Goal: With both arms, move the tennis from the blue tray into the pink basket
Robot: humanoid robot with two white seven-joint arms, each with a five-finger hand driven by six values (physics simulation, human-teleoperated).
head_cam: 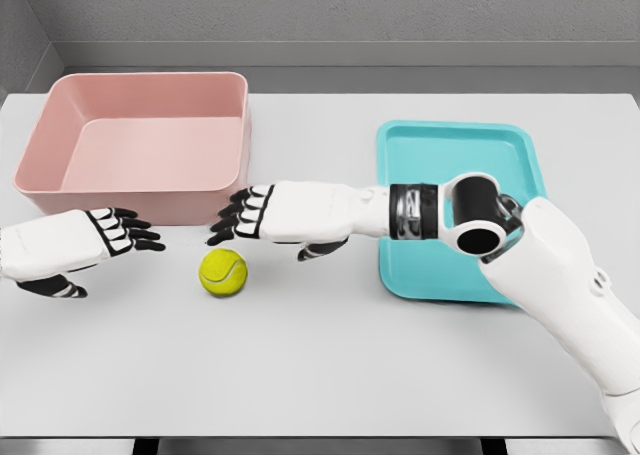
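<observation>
A yellow-green tennis ball (223,272) lies on the white table, between the two hands and in front of the pink basket (140,145). My right hand (262,222) reaches leftward from the blue tray (455,140), fingers spread, just above and right of the ball, holding nothing. My left hand (105,240) hovers to the ball's left, fingers extended toward it, thumb below, also holding nothing. The pink basket and the blue tray hold nothing.
The white table (330,355) stretches across the view, with its front edge near the bottom. The right forearm and elbow cover part of the tray's lower right side. A grey wall runs behind the table.
</observation>
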